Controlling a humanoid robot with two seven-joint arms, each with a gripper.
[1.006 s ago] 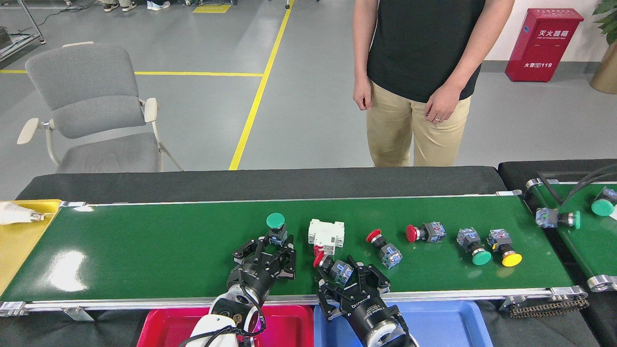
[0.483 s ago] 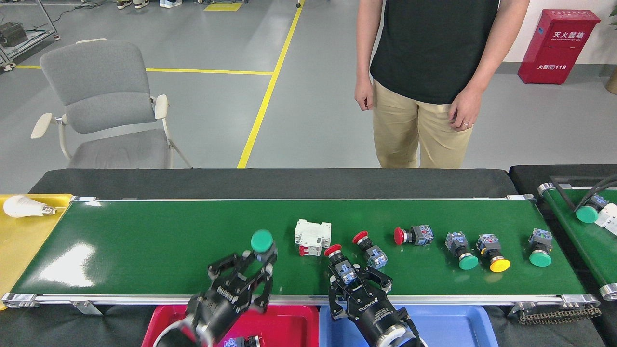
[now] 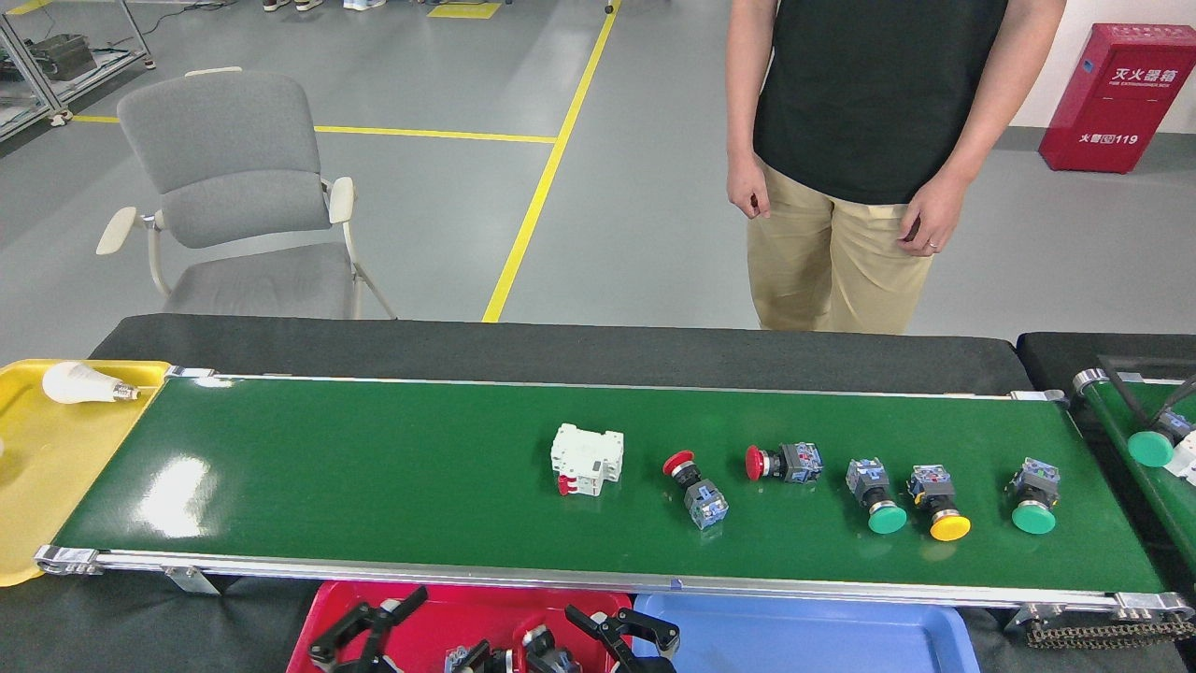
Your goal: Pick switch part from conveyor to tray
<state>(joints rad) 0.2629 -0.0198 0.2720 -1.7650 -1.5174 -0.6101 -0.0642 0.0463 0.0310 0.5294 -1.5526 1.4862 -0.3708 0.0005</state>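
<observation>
Left pincer (image 3: 374, 624) at 7 o'clock over red tray (image 3: 467, 608), fingers apart, empty. Right pincer (image 3: 626, 634) at 6 o'clock, cut off by the frame edge; fingers apart, empty. Switch parts on conveyor (image 3: 374, 467) from centre to 3 o'clock: white breaker (image 3: 586, 459), red button (image 3: 694, 477). Blue tray (image 3: 804, 636) partly cropped.

Setting: factory or workshop floor. Evidence: green conveyor (image 3: 374, 467) with metal rails; beyond it, grey painted floor with yellow lane lines (image 3: 542, 178); red fire-extinguisher cabinet (image 3: 1117, 98) far right; metal rack (image 3: 56, 65) far left.
</observation>
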